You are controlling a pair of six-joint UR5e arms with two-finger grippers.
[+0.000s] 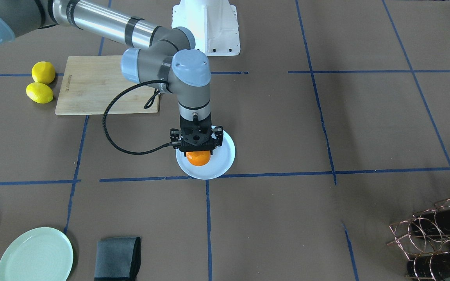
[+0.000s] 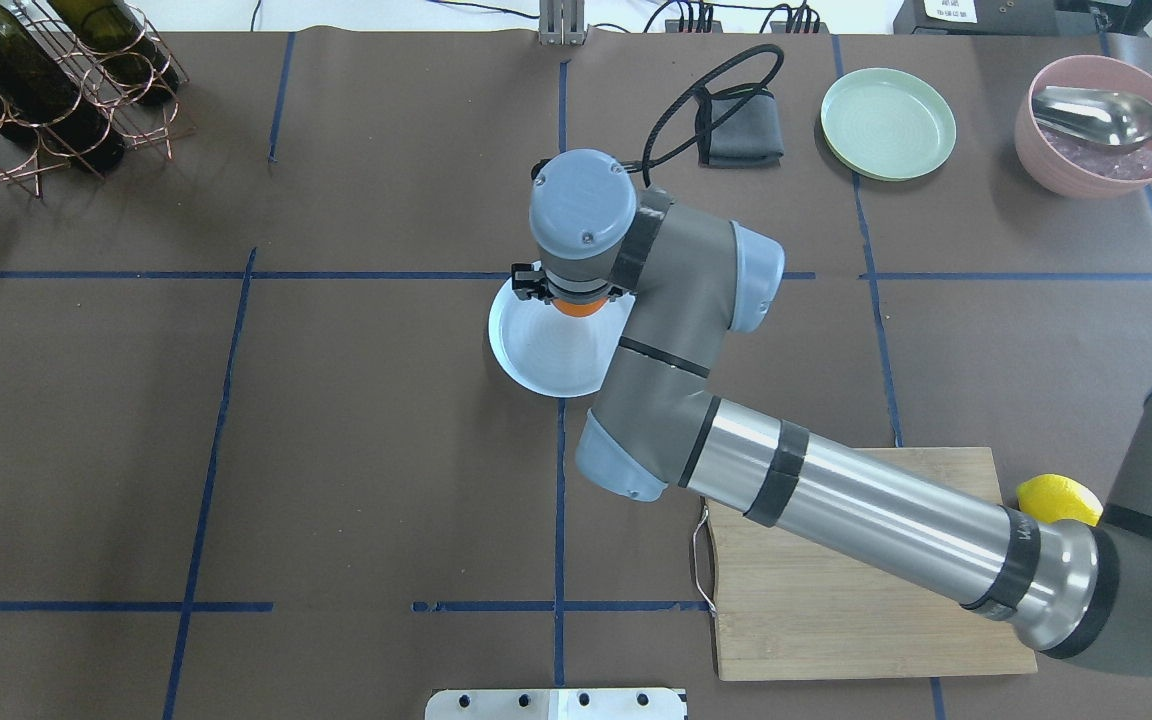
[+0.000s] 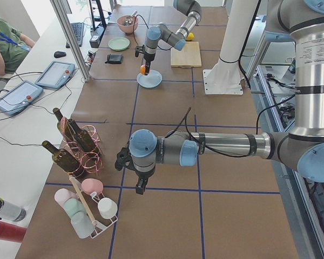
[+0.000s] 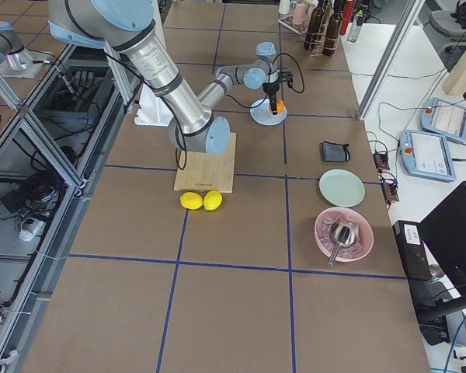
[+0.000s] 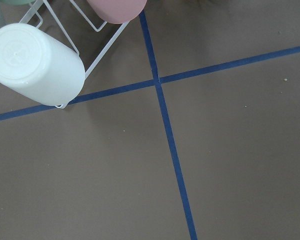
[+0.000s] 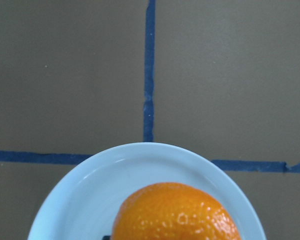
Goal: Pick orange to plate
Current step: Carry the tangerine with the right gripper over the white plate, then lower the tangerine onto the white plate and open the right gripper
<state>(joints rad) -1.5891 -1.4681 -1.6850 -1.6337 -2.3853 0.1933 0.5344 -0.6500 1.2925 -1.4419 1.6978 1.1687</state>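
Observation:
The orange point(image 1: 198, 158) hangs just over the pale bluish-white plate point(image 1: 221, 158), gripped from above by my right gripper point(image 1: 198, 151), whose fingers are shut on it. In the right wrist view the orange point(image 6: 176, 212) fills the bottom edge, with the plate point(image 6: 90, 195) under it. From the overhead view only a sliver of the orange point(image 2: 576, 308) shows below the wrist, at the far rim of the plate point(image 2: 546, 350). My left gripper point(image 3: 139, 186) hovers low over the bare table near the mug rack; I cannot tell whether it is open or shut.
Two lemons point(image 1: 41, 82) lie beside a wooden cutting board point(image 1: 104, 84). A pale green plate point(image 1: 35, 255) and a grey cloth point(image 1: 117, 257) sit at the operators' edge. A pink bowl point(image 2: 1101, 125), a copper wine rack point(image 1: 436, 234) and a mug rack point(image 3: 86, 208) stand farther off.

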